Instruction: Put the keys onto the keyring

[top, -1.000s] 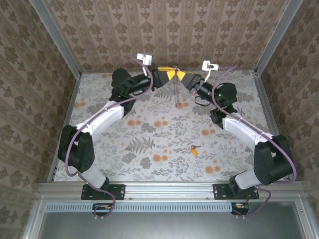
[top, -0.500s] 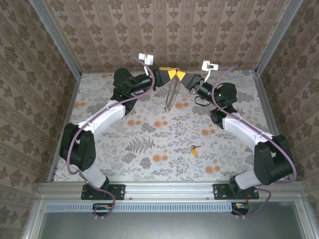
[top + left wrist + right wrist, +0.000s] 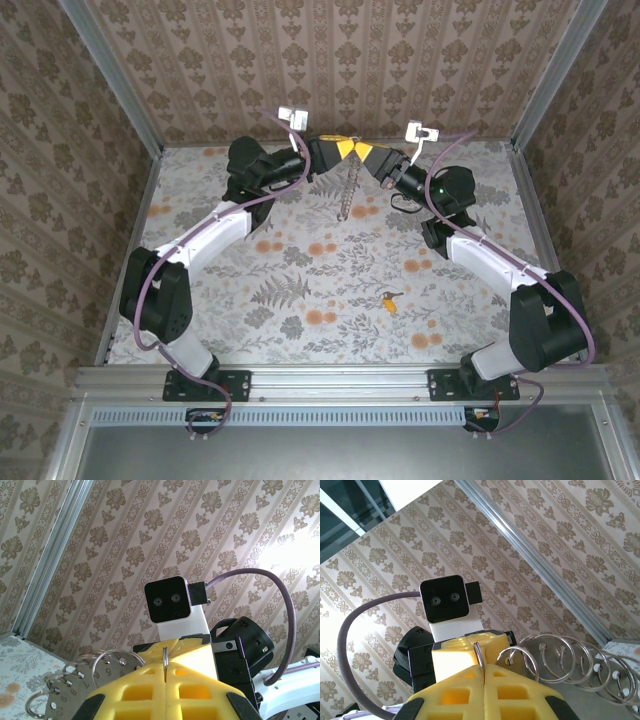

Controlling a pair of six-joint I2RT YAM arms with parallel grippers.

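**Pinching one thin hoop from both sides**

The left gripper (image 3: 165,677), yellow and lattice-moulded at the tip, is clenched on the keyring (image 3: 165,661). That view shows the keyring edge-on, as a thin sliver of bright wire rising from the seam. The right gripper (image 3: 482,672) is clenched too. Its own camera shows the same kind of wire as a thin sliver nipped at the seam.

From above, the two tips meet nose to nose over the far middle of the floral table (image 3: 300,270), with a strip (image 3: 347,195) dangling below them. The wrist views show it is a flat, dull metal strip, punched and numbered, and the right one shows a row of at least five shiny rings (image 3: 570,657).

The top view alone shows the one key (image 3: 388,298). It is tiny and orange-headed, flat on the table, well apart from both grippers and nearer the right arm.
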